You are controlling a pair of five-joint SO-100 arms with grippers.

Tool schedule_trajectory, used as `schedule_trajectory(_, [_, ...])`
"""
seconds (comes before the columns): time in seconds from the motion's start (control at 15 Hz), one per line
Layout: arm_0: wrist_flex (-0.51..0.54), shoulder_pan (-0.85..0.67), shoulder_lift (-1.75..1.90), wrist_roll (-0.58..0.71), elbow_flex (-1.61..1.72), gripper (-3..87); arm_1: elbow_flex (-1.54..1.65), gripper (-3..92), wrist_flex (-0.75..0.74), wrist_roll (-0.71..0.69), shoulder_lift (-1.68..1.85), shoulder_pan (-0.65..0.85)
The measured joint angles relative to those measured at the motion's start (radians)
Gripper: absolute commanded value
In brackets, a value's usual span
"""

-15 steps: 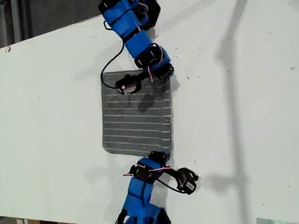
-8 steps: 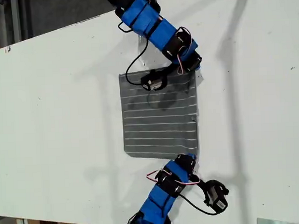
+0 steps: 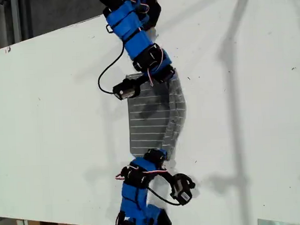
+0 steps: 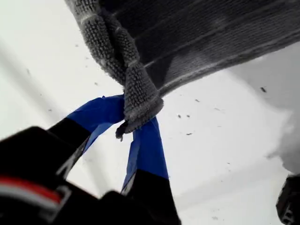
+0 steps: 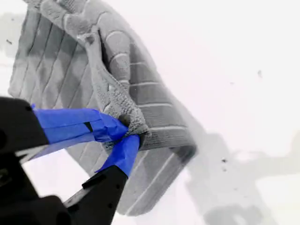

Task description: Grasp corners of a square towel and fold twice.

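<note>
The white table (image 3: 51,122) carries the towel (image 3: 150,120) near its middle in the exterior view. My first gripper (image 4: 136,123) is closed on one corner (image 4: 140,101), my second gripper (image 5: 126,133) on another corner (image 5: 129,117).

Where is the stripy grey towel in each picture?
Exterior view: the towel lies mid-table, between the two blue arms.
First wrist view: its pinched corner sits at my first gripper.
Second wrist view: it bunches at my second gripper.
Shared landmark: its white stripes.
</note>
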Motion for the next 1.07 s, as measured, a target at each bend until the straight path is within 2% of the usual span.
schedule_trajectory(0.13, [0.017, -0.155, 0.006, 0.129, 0.0, -0.1, 0.067, -0.1, -0.02, -0.138, 0.077, 0.183])
schedule_trajectory(0.4, [0.028, -0.443, 0.051, 0.299, 0.025, -0.1, 0.17, -0.1, -0.078, -0.365, 0.172, 0.506])
schedule_trajectory(0.67, [0.029, -0.618, 0.081, 0.403, 0.041, -0.1, 0.225, -0.1, -0.129, -0.489, 0.272, 0.752])
schedule_trajectory(1.07, [0.012, -0.825, 0.061, 0.546, 0.015, -0.1, 0.221, -0.1, -0.186, -0.624, 0.249, 1.005])
